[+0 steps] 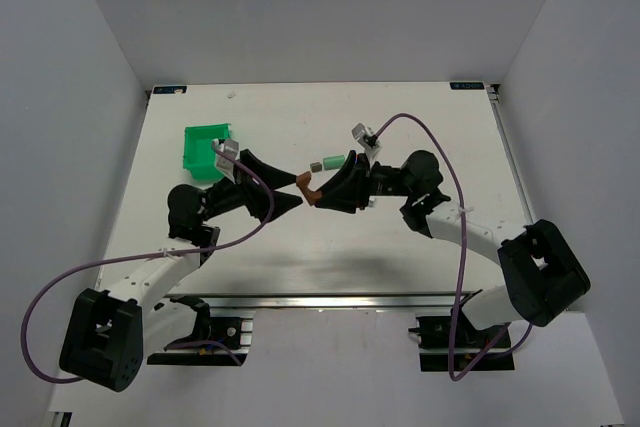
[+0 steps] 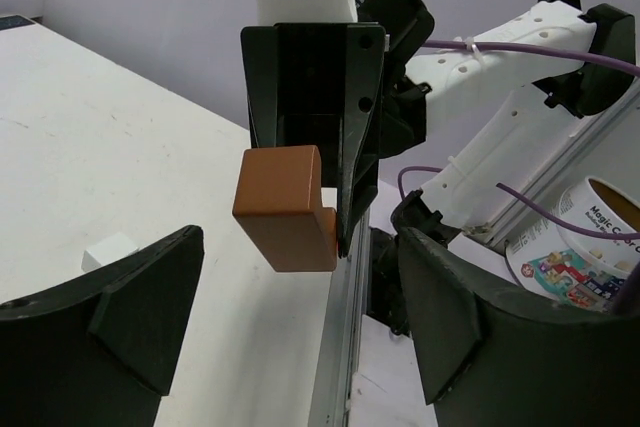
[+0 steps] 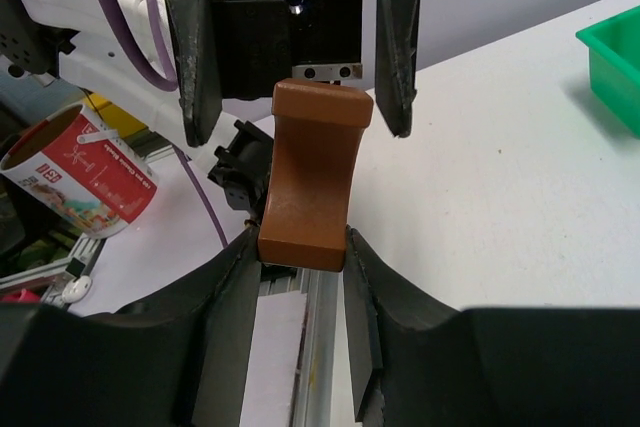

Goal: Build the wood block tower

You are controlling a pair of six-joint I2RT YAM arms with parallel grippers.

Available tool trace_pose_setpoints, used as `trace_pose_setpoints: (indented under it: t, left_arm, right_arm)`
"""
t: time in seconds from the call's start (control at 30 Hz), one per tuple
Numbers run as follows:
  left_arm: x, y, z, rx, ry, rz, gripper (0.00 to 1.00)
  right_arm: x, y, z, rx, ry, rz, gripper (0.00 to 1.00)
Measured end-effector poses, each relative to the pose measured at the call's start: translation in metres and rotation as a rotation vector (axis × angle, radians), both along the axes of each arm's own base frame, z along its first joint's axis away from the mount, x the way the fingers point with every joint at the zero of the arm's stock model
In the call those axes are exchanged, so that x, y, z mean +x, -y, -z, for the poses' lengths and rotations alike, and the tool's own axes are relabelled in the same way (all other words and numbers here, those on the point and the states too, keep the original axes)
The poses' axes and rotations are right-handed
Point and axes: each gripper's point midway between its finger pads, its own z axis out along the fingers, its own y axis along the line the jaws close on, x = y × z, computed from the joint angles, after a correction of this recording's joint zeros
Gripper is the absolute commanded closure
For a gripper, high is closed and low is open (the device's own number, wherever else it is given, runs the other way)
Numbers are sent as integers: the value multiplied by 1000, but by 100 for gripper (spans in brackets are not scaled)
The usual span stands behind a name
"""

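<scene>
Right gripper: its two fingers are squeezed tight on the bottom end of the brown block.
Brown block: it is curved and stands upright in the air above the table, near the middle, between the two grippers.
Left gripper: it is spread wide and holds nothing. It faces the right gripper, close to it. In the right wrist view, one finger is on each side of the brown block's top end, with a gap on both sides.
Small blocks: a green block and a grey-brown block lie flat on the table, side by side, just past the grippers. They are not stacked.
White block: it sits on the table in the left wrist view.
Green bin: it is on the left part of the table, near the left arm.
Paper cup: it lies tilted off the near edge of the table.
</scene>
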Motion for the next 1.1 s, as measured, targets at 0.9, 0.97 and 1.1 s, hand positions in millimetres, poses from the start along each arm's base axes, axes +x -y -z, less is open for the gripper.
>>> trace_pose_setpoints:
  t: [0.9, 0.97, 1.1]
  left_arm:
    - [21, 4, 18, 53, -155, -51, 100]
    - [29, 3, 16, 62, -199, -95, 100]
    - [59, -8, 3, 53, -322, -279, 100]
  right_arm:
    - [13, -15, 17, -179, 38, 33, 48]
    - [18, -13, 19, -206, 55, 72, 41]
    - [28, -8, 23, -284, 115, 184, 30]
